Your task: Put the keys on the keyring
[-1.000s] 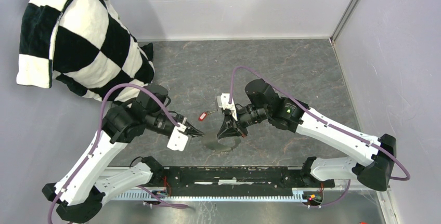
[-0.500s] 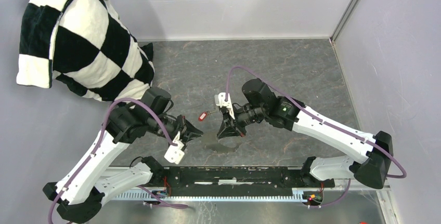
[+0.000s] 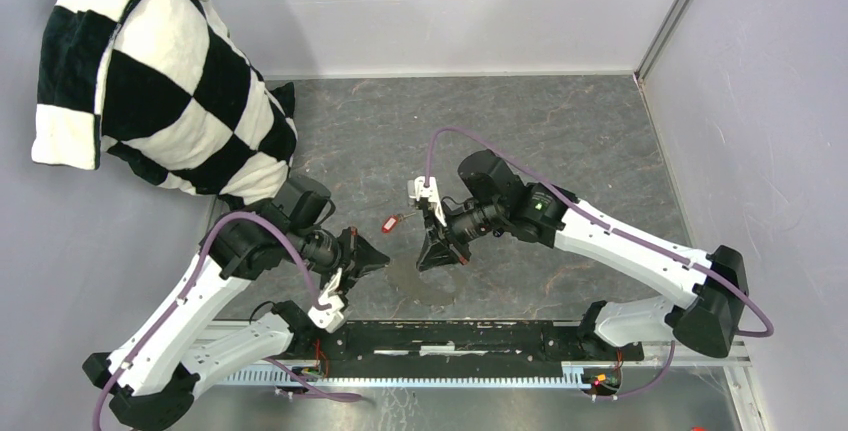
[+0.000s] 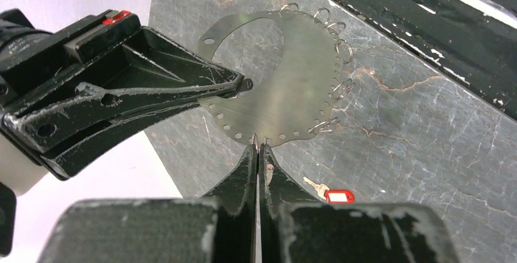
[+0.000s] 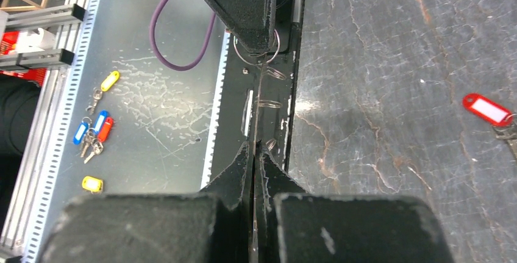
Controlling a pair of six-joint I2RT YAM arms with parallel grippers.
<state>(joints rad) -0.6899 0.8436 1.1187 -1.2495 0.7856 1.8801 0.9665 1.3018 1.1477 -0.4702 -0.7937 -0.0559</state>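
Note:
The keyring (image 4: 286, 86) is a thin silvery plate with a wide cut-out, a rim of holes and several small wire rings. It is held above the tabletop between both grippers. My left gripper (image 4: 258, 147) is shut on its near rim, at a small wire ring. My right gripper (image 4: 241, 85) is shut on its far rim. In the right wrist view the right gripper (image 5: 256, 144) holds the plate edge-on (image 5: 260, 92). A silver key with a red tag (image 4: 332, 194) lies on the tabletop (image 3: 392, 221). The black-headed key is out of view.
A black-and-white checkered cushion (image 3: 150, 81) leans in the far left corner. Grey walls close the back and right. A black rail (image 3: 450, 336) runs along the near edge, with a metal shelf below holding spare coloured key tags (image 5: 94, 132).
My left wrist has rolled, its camera swinging down toward the rail, with the fingers staying at the plate. My right gripper has shifted slightly left. The red-tagged key has not moved.

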